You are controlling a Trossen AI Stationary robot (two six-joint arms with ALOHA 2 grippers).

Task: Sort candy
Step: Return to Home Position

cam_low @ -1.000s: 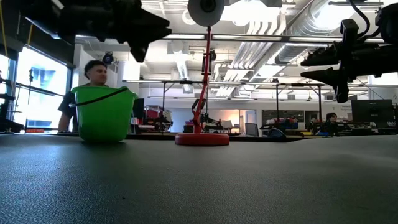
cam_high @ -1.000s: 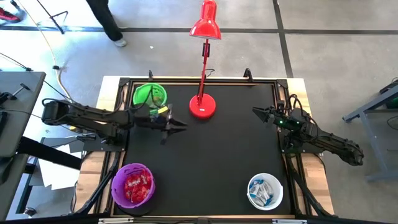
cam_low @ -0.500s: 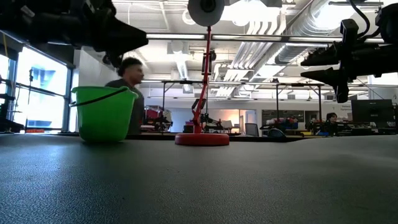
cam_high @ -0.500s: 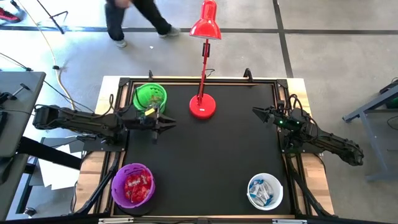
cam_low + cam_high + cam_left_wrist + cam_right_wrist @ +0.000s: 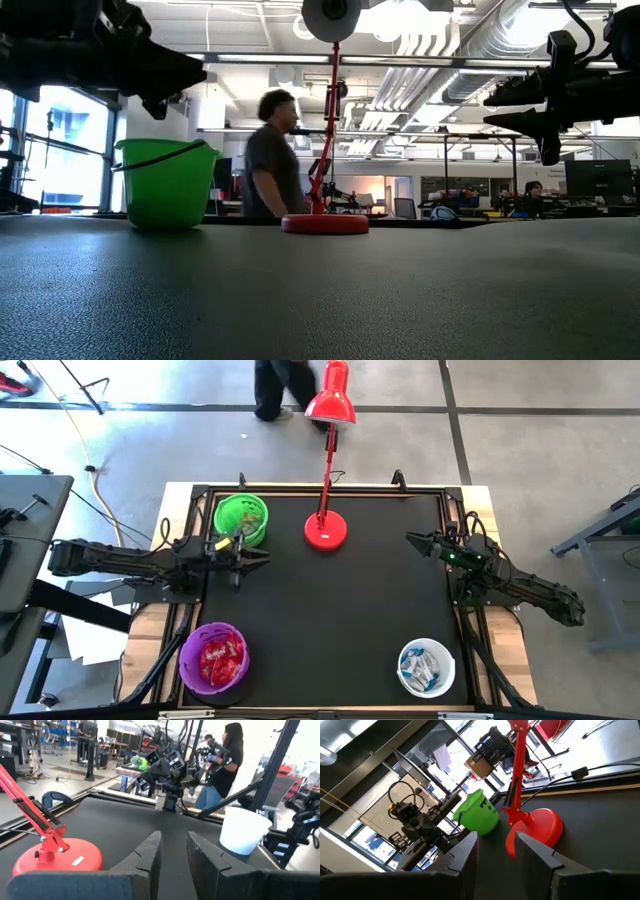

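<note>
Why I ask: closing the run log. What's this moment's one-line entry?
left gripper: open, empty, near green bucket | right gripper: open, empty, right side | candy: in purple bucket, white bucket

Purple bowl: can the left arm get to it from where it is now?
Probably yes. The purple bowl stands on the left hand's side of the table, with only bare surface between them; the green bowl is on the hand's other side, out of the way.
</note>
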